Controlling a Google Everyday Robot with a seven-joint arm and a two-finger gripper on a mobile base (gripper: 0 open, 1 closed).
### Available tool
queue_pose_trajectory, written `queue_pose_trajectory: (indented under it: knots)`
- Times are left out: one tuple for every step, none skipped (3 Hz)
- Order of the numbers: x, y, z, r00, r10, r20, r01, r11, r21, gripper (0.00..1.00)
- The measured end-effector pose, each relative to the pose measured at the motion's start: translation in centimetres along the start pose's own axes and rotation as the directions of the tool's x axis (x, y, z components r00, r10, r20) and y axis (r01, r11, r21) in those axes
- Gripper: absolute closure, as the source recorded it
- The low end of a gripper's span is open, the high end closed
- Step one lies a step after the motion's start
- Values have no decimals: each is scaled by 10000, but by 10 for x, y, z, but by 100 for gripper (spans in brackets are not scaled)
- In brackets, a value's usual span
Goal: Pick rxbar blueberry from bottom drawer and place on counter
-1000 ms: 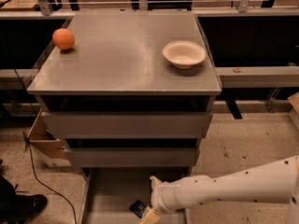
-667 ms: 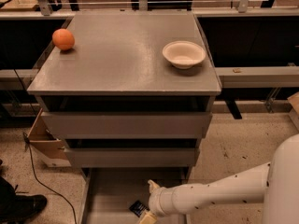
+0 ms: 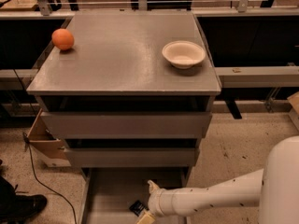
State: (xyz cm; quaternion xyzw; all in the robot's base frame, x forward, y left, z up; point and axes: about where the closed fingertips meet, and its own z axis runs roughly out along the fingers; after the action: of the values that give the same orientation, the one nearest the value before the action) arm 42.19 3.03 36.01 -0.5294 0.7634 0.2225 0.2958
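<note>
The bottom drawer (image 3: 112,190) is pulled out at the foot of the grey cabinet, showing a plain grey floor. The rxbar blueberry (image 3: 136,207), a dark wrapper, lies on that floor near the frame's lower edge, partly hidden by my arm. My gripper (image 3: 145,216) reaches in from the right on a white arm and sits at the bar, cut off by the bottom edge of the view. The counter (image 3: 117,55) is the flat grey cabinet top above.
An orange (image 3: 62,39) sits at the counter's left edge and a white bowl (image 3: 183,54) at its right. Two taller grey drawers (image 3: 126,125) are shut above the open one. A cardboard box (image 3: 44,141), a cable and a shoe (image 3: 21,206) lie at the left.
My arm has lowered and reached further into the drawer, and its upper segment now fills the lower right corner. The bar and the counter items have not moved.
</note>
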Motion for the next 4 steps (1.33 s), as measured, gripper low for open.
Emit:
queue_pose_trajectory:
  knots:
    - [17, -13, 32, 9985, 141, 532, -153, 9996, 222, 0]
    - [38, -32, 72, 9946, 353, 976, -391, 9985, 378, 0]
    - [59, -47, 109, 9907, 548, 1245, -616, 9968, 512, 0]
    - [84, -58, 143, 9891, 749, 1271, -838, 9942, 666, 0]
